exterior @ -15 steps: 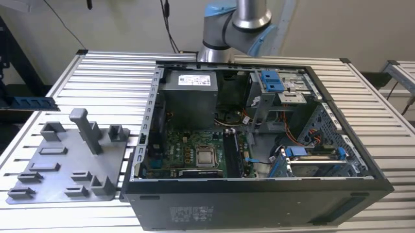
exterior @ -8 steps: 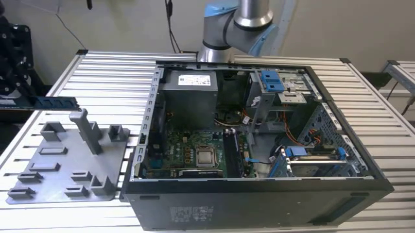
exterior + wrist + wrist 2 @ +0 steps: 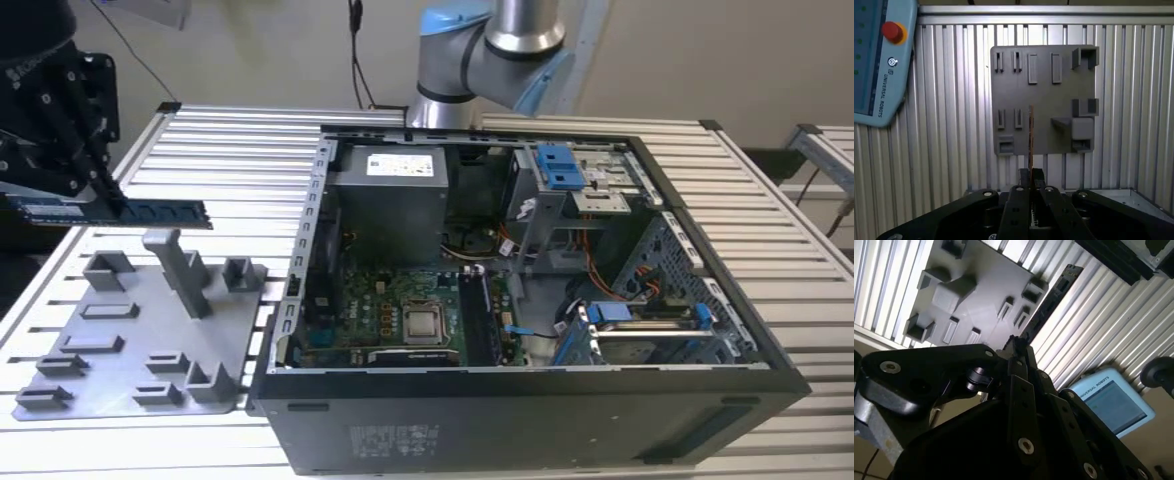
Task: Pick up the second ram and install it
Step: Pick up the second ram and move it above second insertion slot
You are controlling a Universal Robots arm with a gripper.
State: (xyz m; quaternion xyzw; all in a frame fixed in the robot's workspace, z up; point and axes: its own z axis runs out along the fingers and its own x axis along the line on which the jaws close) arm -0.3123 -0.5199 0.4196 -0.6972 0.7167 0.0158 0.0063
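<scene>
The claw (image 3: 107, 197) is found at the exterior view's left, closed on the memory stick (image 3: 147, 212), which is held level and clear above the grey holder tray (image 3: 134, 335) on the slatted desk (image 3: 227, 150). In the first wrist view the stick (image 3: 1030, 132) is seen edge-on, pinched between the two fingers of the claw (image 3: 1030, 174), with the tray (image 3: 1044, 90) beneath it; in the second wrist view the stick (image 3: 1051, 300) runs out from the claw (image 3: 1016, 346) over the tray's (image 3: 974, 305) edge. The grasp appears to sit near the stick's mid-length, though this cannot be confirmed. The step in hand is judged to be the carry from the tray towards the open computer case (image 3: 534, 385), which stands just beside the tray. For this to be done well, the clamp should be kept firm so that the thin board is not twisted. The stick should be kept level, and enough height should be kept for the case's near wall (image 3: 310, 250). The long edge should be brought parallel with the dark slots beside the processor (image 3: 423, 322). The loose cables (image 3: 534, 325) inside the case are noted as a snag risk.
</scene>
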